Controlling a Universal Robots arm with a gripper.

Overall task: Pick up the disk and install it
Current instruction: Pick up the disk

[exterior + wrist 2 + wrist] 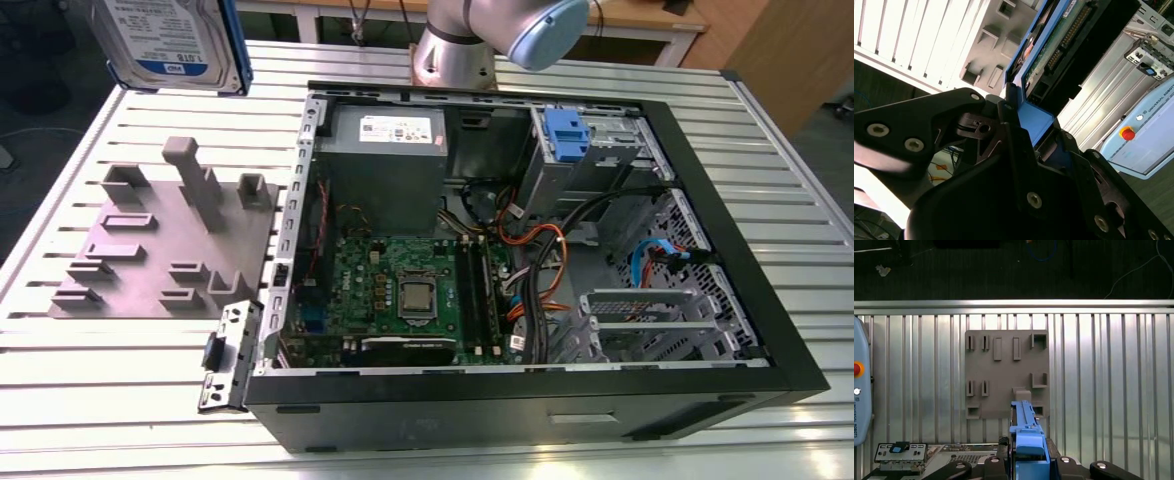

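Slatted metal table [120,390] bears an open computer case [467,412] and grey fixture [134,250].

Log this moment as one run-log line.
gripper: shut on disk at its blue bracket | disk: held in air near grey fixture plate | computer case: open, disk not installed

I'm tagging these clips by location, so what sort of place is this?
Probably a robotics lab bench: an open computer case lies on a slatted metal table, beside a grey fixture plate, with a robot arm standing behind it.
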